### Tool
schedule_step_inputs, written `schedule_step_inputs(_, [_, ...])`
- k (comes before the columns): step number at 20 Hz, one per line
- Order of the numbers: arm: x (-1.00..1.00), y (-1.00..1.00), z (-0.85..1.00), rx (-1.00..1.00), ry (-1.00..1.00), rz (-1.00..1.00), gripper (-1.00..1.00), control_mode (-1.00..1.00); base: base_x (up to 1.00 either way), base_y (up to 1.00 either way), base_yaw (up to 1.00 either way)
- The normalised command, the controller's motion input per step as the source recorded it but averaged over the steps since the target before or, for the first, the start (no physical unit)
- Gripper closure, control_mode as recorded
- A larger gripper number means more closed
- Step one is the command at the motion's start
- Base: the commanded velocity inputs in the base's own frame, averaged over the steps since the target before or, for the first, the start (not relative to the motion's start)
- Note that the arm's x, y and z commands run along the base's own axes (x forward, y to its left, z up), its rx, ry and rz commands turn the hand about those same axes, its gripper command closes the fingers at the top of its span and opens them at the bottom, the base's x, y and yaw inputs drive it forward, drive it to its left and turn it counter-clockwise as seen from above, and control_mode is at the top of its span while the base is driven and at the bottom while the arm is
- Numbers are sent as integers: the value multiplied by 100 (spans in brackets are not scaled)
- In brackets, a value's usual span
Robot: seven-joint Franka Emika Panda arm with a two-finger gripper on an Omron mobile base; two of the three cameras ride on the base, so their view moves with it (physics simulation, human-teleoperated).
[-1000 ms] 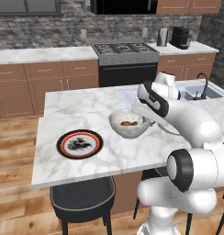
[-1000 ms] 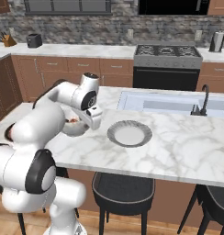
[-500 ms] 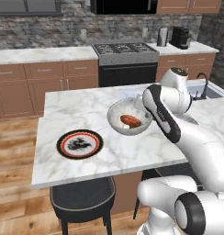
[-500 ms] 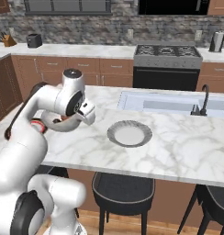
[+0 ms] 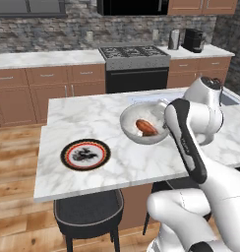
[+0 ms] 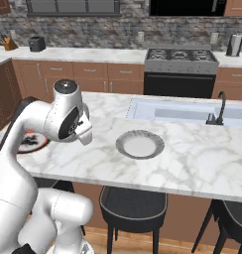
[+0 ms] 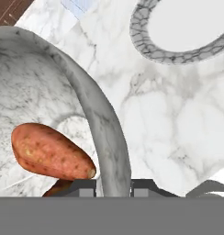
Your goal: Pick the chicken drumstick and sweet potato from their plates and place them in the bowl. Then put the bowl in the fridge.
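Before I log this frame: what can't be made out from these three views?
- Chicken drumstick: hand view, mostly hidden under the sweet potato and cut by the bottom edge.
- Hand on the bowl rim: left base view, hidden behind the arm.
- Bowl: right base view, blocked by the arm.

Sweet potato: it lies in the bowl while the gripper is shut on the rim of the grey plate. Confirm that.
Not quite. The sweet potato does lie in the bowl, but the gripper is shut on the bowl's rim, not the grey plate's. The hand view shows the wall between the fingertips, with the grey plate lying apart on the counter.
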Motion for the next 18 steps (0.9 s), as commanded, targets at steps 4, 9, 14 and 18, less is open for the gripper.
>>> schedule_step_inputs(4, [-53, 15, 10, 9, -3, -60, 100, -100, 0, 0, 0])
schedule_step_inputs(9, [-48, 20, 5, 4, -4, -59, 100, -100, 0, 0, 0])
schedule_step_inputs(14, [-23, 13, -15, 13, -2, -34, 100, -100, 0, 0, 0])
schedule_step_inputs(18, [-12, 5, -18, 17, -3, -10, 100, -100, 0, 0, 0])
